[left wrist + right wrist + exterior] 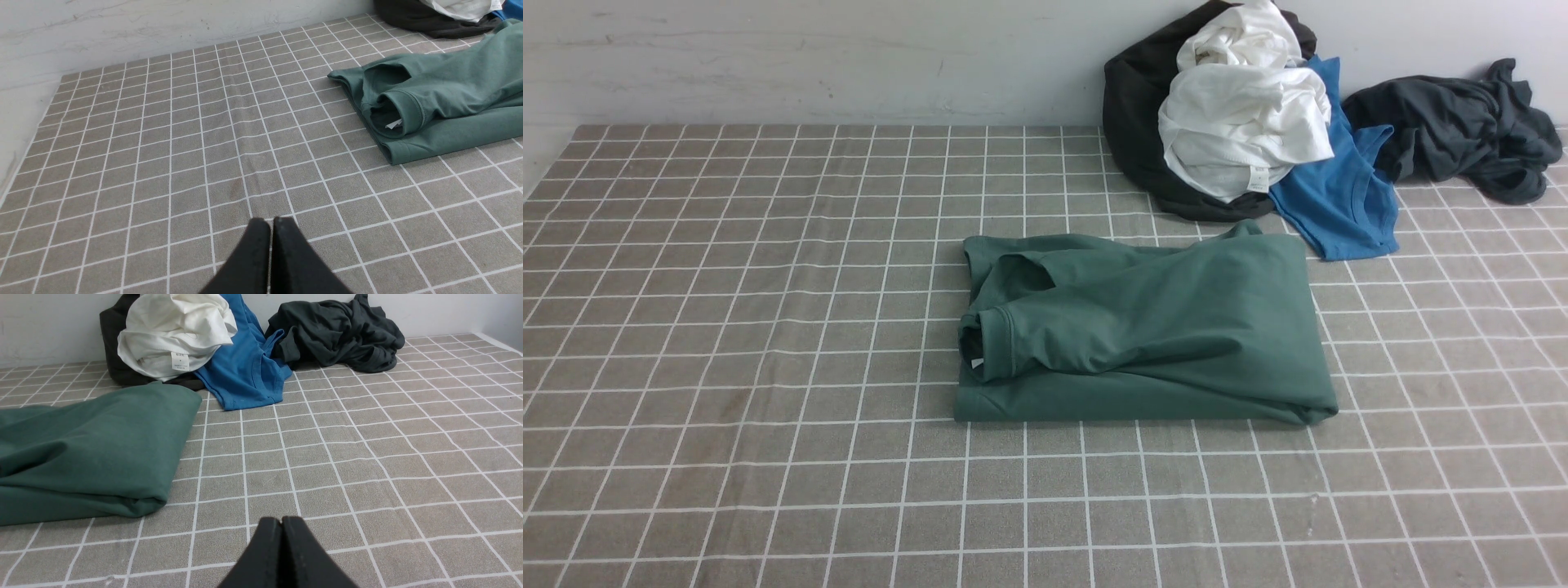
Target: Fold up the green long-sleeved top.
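Note:
The green long-sleeved top (1160,327) lies folded into a rough rectangle in the middle of the checked table cover. A cuffed sleeve end with a small white tag peeks out at its left side (398,118). Its right folded edge shows in the right wrist view (94,453). Neither arm appears in the front view. My left gripper (271,222) is shut with nothing in it, above bare cover well to the left of the top. My right gripper (282,520) is also shut and empty, over the cover to the right of the top.
A heap of clothes sits at the back right against the wall: a white garment (1241,114) on a black one (1135,122), a blue T-shirt (1339,196), and a dark grey garment (1462,131). The wall (849,57) bounds the far edge.

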Tool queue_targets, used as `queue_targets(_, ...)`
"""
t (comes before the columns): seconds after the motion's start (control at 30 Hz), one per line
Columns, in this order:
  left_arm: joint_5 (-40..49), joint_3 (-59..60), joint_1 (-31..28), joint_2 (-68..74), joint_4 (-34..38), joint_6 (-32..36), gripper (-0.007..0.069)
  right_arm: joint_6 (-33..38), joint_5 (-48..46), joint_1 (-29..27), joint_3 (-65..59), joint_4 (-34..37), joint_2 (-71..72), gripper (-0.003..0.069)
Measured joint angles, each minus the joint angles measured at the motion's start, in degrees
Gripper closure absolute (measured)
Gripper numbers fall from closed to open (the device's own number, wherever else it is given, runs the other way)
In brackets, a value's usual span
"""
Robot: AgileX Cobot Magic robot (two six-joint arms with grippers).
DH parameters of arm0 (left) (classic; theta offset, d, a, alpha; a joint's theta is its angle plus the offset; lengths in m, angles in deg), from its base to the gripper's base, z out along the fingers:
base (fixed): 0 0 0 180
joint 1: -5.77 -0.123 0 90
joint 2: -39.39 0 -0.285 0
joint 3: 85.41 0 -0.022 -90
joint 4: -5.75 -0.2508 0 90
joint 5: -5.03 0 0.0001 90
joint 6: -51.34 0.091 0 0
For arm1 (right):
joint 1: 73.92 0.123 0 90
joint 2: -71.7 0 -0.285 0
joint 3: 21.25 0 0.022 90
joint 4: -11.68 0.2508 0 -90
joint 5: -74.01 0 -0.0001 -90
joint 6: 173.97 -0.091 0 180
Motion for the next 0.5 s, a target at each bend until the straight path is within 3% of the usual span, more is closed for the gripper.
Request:
queue_targets(0.33,-0.6,0.45,0.0,0.0,0.2,-0.06,0.0632,0.0,0.0,0.0,0.0,0.0,0.0,0.0673)
queue_targets(0.5,-10.24,5.36,-1.43,-0.23,-0.42,-0.88,0.0632,0.0,-0.05,-0.01,0.0,0.0,0.0,0.0673)
